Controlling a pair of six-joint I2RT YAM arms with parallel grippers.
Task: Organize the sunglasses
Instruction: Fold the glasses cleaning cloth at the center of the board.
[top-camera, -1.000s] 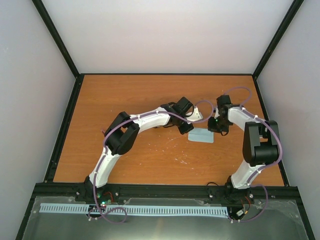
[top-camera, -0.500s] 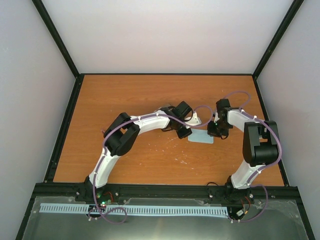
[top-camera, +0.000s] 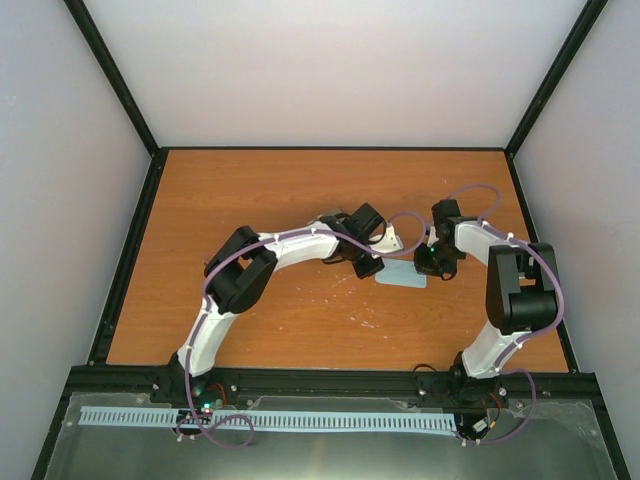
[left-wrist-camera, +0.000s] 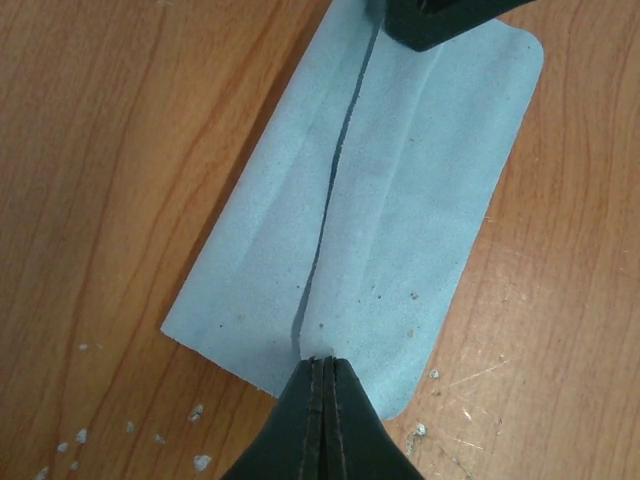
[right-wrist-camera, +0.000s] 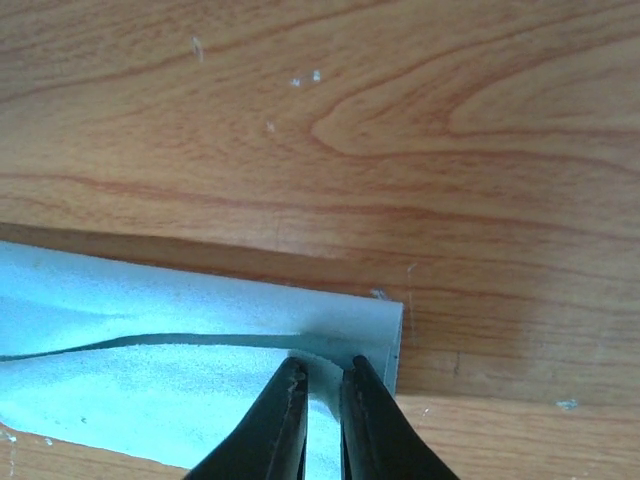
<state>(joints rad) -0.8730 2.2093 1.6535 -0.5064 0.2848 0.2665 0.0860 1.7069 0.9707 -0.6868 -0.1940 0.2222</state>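
The sunglasses are out of view in every frame. A pale blue cloth (top-camera: 402, 276) lies flat on the wooden table between the two grippers. In the left wrist view the cloth (left-wrist-camera: 400, 200) has a flap folded over, with its edge running along the middle. My left gripper (top-camera: 368, 266) is shut on the near end of that flap (left-wrist-camera: 322, 362). My right gripper (top-camera: 432, 262) has just opened slightly at the flap's corner at the other end (right-wrist-camera: 320, 368), and its fingers (left-wrist-camera: 440, 20) also show at the top of the left wrist view.
The wooden table (top-camera: 300, 190) is bordered by a black frame (top-camera: 130, 250) and pale walls. Small white specks lie on the wood near the cloth (left-wrist-camera: 200, 462).
Both grippers have come a little lower and closer to the cloth's ends. The cloth looks narrower than a second ago.
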